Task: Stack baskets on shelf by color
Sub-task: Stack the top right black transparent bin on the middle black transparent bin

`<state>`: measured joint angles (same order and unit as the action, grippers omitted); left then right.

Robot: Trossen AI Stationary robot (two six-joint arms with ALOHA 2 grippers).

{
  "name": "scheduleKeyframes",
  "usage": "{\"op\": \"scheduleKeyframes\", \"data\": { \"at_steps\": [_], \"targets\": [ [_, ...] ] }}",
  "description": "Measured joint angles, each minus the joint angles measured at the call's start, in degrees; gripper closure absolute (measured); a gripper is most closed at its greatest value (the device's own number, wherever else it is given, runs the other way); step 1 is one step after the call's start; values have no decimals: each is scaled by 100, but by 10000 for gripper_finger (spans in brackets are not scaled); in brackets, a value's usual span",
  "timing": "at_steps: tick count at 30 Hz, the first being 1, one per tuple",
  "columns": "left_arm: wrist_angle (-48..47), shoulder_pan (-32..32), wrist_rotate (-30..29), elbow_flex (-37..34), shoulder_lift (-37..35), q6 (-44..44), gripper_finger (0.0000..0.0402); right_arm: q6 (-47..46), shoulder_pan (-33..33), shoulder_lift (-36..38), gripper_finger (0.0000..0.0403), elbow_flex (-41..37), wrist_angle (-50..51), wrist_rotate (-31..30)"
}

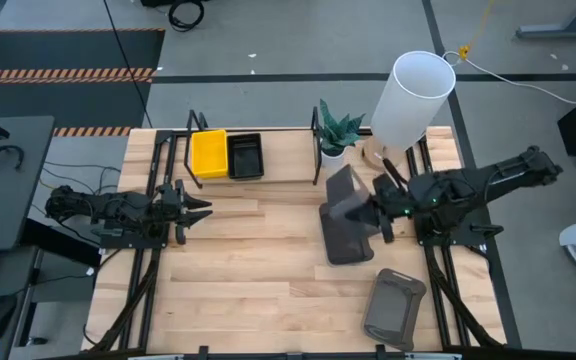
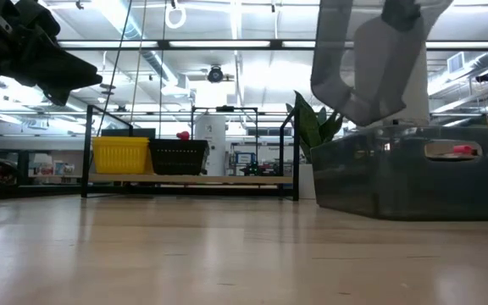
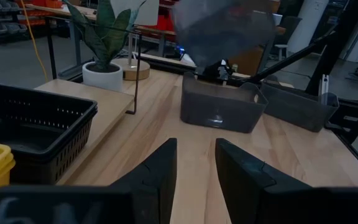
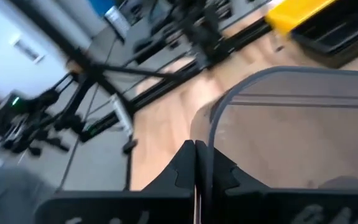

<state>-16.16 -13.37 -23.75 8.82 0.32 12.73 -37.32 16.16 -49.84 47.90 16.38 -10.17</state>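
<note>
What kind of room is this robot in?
Probably a robotics lab or workshop. The wooden table sits on a grey concrete floor with striped hazard tape, a computer desk stands beside it, and storage racks fill the room behind.

Yellow basket [image 2: 121, 155] beside black basket [image 2: 177, 156] on shelf [image 2: 189, 180], grey basket [image 2: 409, 174] right, another tilted above

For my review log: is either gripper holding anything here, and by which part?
The right gripper is shut on the rim of a dark grey basket, lifted above another grey basket. The left gripper is open and holds nothing.
</note>
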Motion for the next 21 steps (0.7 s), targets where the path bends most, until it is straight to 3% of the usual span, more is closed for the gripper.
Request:
{"op": "scheduleKeyframes", "data": {
  "at_steps": [8, 13, 16, 21],
  "targets": [
    [2, 0, 0, 0, 0, 2, 285, 692, 730, -519, 396, 287, 171, 92],
    [0, 2, 0, 0, 0, 0, 285, 1024, 927, -1400, 396, 1499, 1535, -88],
    [0, 2, 0, 0, 0, 0, 285, 1684, 1042, -2050, 396, 2185, 2429, -293],
    [0, 2, 0, 0, 0, 2, 285, 2367, 1126, -3045, 395, 2742, 3087, 12]
  ]
}}
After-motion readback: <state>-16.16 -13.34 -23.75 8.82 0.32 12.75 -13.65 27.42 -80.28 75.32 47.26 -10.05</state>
